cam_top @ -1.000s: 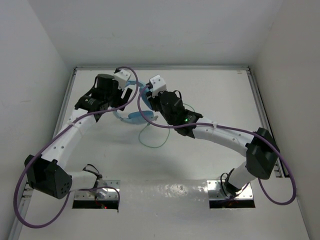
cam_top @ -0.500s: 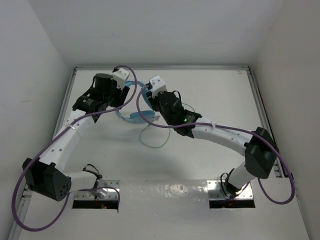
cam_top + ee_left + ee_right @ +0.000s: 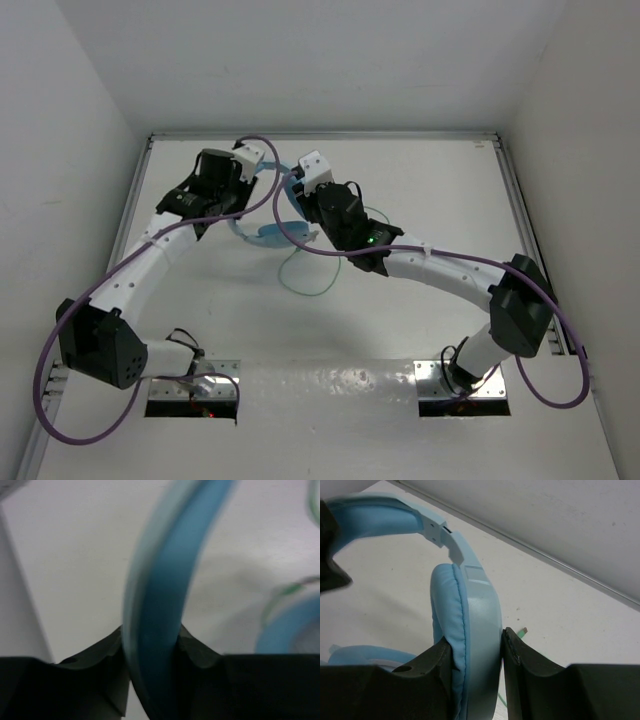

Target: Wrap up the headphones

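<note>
The light blue headphones (image 3: 266,234) are held up above the back middle of the table, between my two arms. My left gripper (image 3: 151,645) is shut on the blue headband (image 3: 162,580), which runs up between the dark fingers (image 3: 100,655) and touches both. My right gripper (image 3: 476,650) is shut on one padded ear cup (image 3: 467,615), the pad against its left finger and the hard shell against its right. The other ear cup (image 3: 365,655) hangs low on the left. The thin pale green cord (image 3: 300,278) loops loose on the table toward me; its plug tip (image 3: 522,631) pokes out behind the right finger.
Thick purple robot cables (image 3: 270,205) arch over both wrists near the headphones. Metal rails (image 3: 515,200) border the white table (image 3: 430,190) on the left and right, and white walls close in on three sides. The arm bases (image 3: 195,385) sit at the near edge.
My left gripper has moved slightly down and its jaws have closed on the headband. The right arm and its grip on the ear cup have stayed as they were.
</note>
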Available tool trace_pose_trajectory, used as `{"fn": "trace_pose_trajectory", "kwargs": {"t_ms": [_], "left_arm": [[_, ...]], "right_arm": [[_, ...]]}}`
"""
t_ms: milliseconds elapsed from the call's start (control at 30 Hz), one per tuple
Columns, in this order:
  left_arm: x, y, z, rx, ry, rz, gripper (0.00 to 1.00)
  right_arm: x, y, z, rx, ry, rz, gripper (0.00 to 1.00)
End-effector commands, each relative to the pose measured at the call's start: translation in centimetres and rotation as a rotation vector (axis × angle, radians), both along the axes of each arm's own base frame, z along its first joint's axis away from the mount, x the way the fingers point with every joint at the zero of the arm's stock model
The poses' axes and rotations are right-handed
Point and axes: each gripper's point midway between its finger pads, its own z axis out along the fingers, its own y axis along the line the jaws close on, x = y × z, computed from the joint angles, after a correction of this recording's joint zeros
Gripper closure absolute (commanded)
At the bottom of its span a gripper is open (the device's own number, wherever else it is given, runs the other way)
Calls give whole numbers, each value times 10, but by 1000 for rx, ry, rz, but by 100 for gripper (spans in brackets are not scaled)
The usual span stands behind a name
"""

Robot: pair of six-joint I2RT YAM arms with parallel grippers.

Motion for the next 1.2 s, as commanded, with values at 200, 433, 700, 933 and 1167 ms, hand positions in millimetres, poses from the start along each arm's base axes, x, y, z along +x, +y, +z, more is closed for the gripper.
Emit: {"fn": "trace_pose_trajectory", "kwargs": {"t_ms": [200,433,700,933,1167], "left_arm": [[6,-2,23,-41,-80,26,100],[13,29,33,-182,-57,73,100],[25,82,84,-365,-136,214,100],[19,70,166,-543,-275,221,100],[12,66,189,-604,-330,233,100]], "right_arm": [[11,6,51,135,-75,-2,99],[10,-21,80,174,-61,223,1],[-60,-53,71,18,-212,519,1],[-57,-61,-81,-309,-33,600,11],[-45,-45,-149,-432,62,657,17]]}}
